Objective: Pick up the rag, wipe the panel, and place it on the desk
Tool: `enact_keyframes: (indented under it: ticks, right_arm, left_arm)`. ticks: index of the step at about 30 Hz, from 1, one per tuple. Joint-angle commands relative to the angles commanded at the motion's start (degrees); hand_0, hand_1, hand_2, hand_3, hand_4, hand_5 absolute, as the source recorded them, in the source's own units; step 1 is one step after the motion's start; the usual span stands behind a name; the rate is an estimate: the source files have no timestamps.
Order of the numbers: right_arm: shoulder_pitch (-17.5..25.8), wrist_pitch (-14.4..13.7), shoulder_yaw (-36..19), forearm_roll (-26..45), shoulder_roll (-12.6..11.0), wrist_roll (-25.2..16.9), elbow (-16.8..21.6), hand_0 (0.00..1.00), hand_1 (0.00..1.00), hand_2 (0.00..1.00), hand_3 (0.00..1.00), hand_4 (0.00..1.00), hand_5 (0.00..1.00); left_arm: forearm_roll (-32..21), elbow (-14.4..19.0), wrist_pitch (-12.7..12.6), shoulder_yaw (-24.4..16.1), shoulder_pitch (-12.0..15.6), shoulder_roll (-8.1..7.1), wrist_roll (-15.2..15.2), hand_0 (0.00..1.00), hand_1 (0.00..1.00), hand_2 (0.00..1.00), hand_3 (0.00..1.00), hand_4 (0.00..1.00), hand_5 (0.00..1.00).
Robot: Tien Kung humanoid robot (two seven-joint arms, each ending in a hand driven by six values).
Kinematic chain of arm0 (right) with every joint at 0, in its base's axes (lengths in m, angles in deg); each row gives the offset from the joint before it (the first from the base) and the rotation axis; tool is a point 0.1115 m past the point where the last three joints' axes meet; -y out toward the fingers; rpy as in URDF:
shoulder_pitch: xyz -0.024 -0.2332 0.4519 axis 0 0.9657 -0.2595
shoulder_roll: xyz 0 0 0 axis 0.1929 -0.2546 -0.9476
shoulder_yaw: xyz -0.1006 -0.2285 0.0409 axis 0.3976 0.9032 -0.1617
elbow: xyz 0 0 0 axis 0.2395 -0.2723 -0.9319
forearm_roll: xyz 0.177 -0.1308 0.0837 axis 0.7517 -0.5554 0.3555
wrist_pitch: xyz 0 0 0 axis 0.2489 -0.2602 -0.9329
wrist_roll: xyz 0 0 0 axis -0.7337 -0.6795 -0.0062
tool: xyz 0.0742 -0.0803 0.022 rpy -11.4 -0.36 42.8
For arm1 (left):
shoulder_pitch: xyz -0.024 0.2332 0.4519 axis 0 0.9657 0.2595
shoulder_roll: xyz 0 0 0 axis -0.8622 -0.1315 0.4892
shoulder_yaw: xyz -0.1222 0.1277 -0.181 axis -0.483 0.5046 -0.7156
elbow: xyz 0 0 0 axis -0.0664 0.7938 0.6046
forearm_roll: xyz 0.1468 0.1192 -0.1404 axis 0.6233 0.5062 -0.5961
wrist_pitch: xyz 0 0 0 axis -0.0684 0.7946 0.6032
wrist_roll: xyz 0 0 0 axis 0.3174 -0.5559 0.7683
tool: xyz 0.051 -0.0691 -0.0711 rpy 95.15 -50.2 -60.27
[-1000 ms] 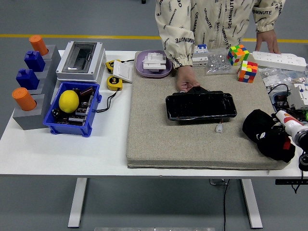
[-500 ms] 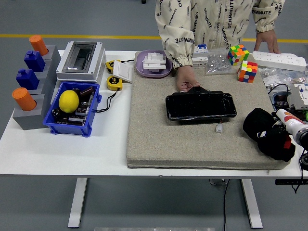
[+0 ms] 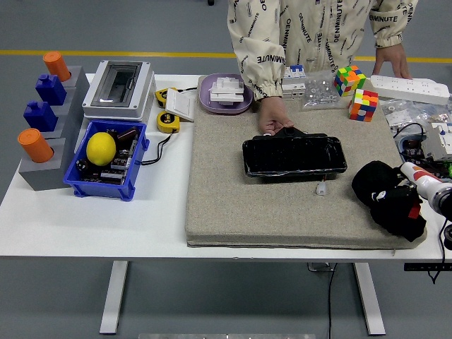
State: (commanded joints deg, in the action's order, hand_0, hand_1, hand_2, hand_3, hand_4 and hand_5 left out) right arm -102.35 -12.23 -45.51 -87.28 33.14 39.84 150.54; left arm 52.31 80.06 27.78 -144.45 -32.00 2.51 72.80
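Landmark: grey felt mat (image 3: 282, 191), lying flat on the white worktop (image 3: 106, 219).

- Panel (image 3: 294, 157): black, glossy, oblong; lies flat on the mat, toward its far half. A small white connector (image 3: 321, 188) rests on the mat just beside the panel's near edge.
- Person's hand (image 3: 272, 116): placed on the mat at the panel's far edge, fingertips touching it. The other hand (image 3: 393, 62) rests beyond the mat's far right corner, near a white power strip (image 3: 409, 88).
- Rag (image 3: 381, 192): black, bunched; sits on the mat's near right corner.
- Right hand (image 3: 402, 208): white with red markings and black fingertips, enters from the right, over the mat's near right corner, pressed against the rag; whether its fingers clasp the rag cannot be told, black on black.
- Two colour cubes (image 3: 357, 92): on the mat, at its far right corner.
- Purple dish (image 3: 226, 95): at the mat's far left corner, holding white parts.
- Yellow tape measure (image 3: 168, 121): just left of the mat.
- Blue bin (image 3: 107, 161): left of the mat, holding a lemon (image 3: 101, 148).
- Grey enclosure box (image 3: 119, 88): left of the mat, beyond the bin.
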Motion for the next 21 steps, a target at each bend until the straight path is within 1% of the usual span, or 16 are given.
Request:
enact_keyframes:
  ticks: [1, 2, 7, 8, 13, 14, 19, 20, 21]
  right_arm:
    - [0.0, 0.1, -0.1, -0.1, 0.0, -0.1, 0.1, 0.524, 0.491, 0.567, 0.516, 0.998, 0.509]
    - [-0.1, 0.1, -0.1, -0.2, 0.0, -0.2, 0.1, 0.551, 0.526, 0.620, 0.579, 0.998, 0.520]
    - [-0.2, 0.6, -0.4, -0.5, -0.1, -0.6, 0.2, 0.551, 0.526, 0.620, 0.579, 0.998, 0.520]
    - [-0.2, 0.6, -0.5, -0.5, -0.1, -0.7, 0.2, 0.568, 0.535, 0.633, 0.624, 0.998, 0.526]
    - [-0.2, 0.9, -0.7, -0.8, -0.4, -0.8, 0.4, 0.568, 0.535, 0.633, 0.624, 0.998, 0.526]
    - [-0.2, 1.0, -0.8, -0.8, -0.4, -0.8, 0.4, 0.577, 0.548, 0.648, 0.646, 0.998, 0.522]
    - [-0.3, 1.3, -1.2, -1.0, -0.5, -0.8, 0.8, 0.577, 0.548, 0.648, 0.646, 0.998, 0.522]
    - [-0.2, 1.4, -1.4, -1.0, -0.5, -0.8, 0.9, 0.595, 0.562, 0.660, 0.676, 0.998, 0.526]
    - [-0.1, 1.5, -1.6, -1.1, -0.5, -0.8, 1.1, 0.595, 0.562, 0.660, 0.676, 0.998, 0.526]
  left_arm:
    - [0.0, 0.0, 0.0, 0.0, 0.0, 0.02, 0.0, 0.650, 0.662, 0.695, 0.580, 0.681, 0.446]
    - [0.0, 0.0, 0.0, -0.1, -0.1, 0.04, 0.0, 0.651, 0.662, 0.695, 0.580, 0.681, 0.447]
    - [0.1, 0.0, 0.0, -0.1, -0.1, 0.09, 0.0, 0.651, 0.662, 0.695, 0.580, 0.681, 0.447]
    - [0.1, 0.0, 0.0, -0.1, -0.1, 0.10, 0.0, 0.650, 0.662, 0.695, 0.580, 0.681, 0.447]
    - [0.1, 0.0, 0.0, -0.3, -0.1, 0.14, 0.0, 0.650, 0.662, 0.695, 0.580, 0.681, 0.447]
    - [0.1, 0.0, 0.0, -0.3, -0.1, 0.15, 0.0, 0.650, 0.662, 0.695, 0.580, 0.681, 0.446]
    - [0.1, 0.0, 0.0, -0.3, -0.2, 0.13, 0.0, 0.650, 0.662, 0.695, 0.580, 0.681, 0.446]
    - [0.1, 0.0, 0.0, -0.3, -0.2, 0.14, 0.0, 0.651, 0.662, 0.695, 0.581, 0.681, 0.446]
    - [0.1, 0.0, 0.0, -0.3, -0.2, 0.15, 0.0, 0.651, 0.662, 0.695, 0.581, 0.681, 0.446]
